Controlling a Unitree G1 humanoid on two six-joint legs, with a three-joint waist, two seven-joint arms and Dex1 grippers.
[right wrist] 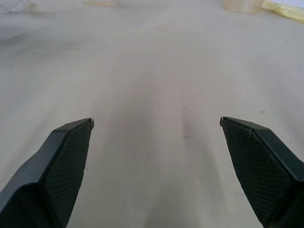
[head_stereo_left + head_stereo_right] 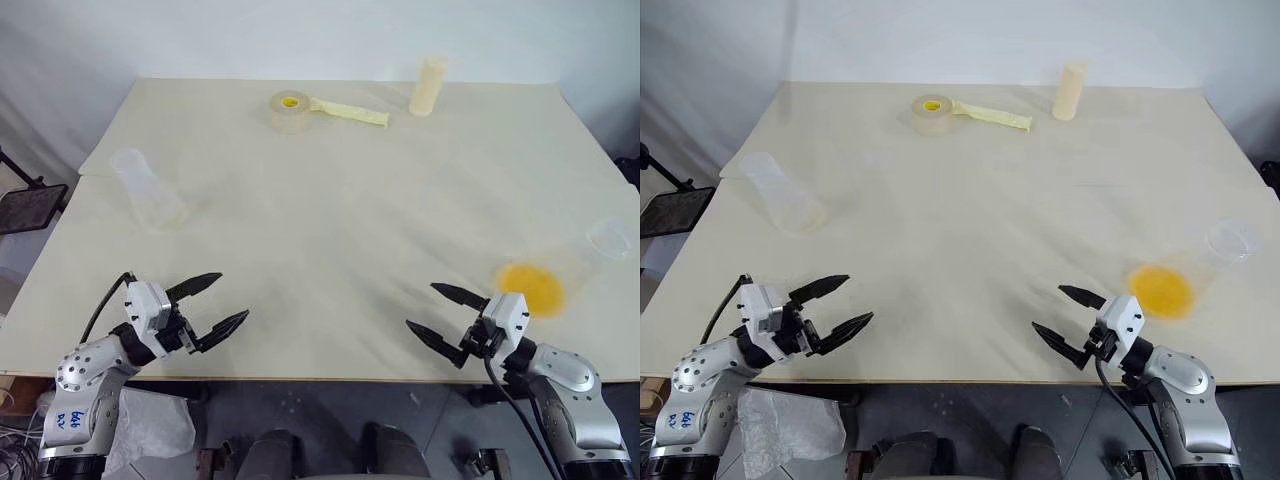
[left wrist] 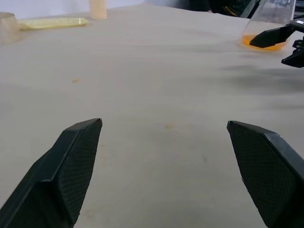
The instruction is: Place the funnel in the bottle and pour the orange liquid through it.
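Note:
The clear bottle (image 2: 575, 264) stands near the table's right edge, its wide base holding the orange liquid (image 2: 530, 288). On its neck sits a wide, clear round mouth that looks like the funnel (image 2: 611, 238). My right gripper (image 2: 420, 305) hovers open and empty just left of the bottle, near the front edge. At the front left, my left gripper (image 2: 233, 296) is open and empty too. The left wrist view shows the bottle (image 3: 270, 19) across the table, behind my right gripper's fingers (image 3: 273, 35).
A tall clear cup (image 2: 150, 190) stands at the left of the cream table (image 2: 330, 220). At the back are a tape roll (image 2: 290, 110) with a yellow strip and an opaque cream cylinder (image 2: 428, 85). A black stand (image 2: 30, 205) sits off the left edge.

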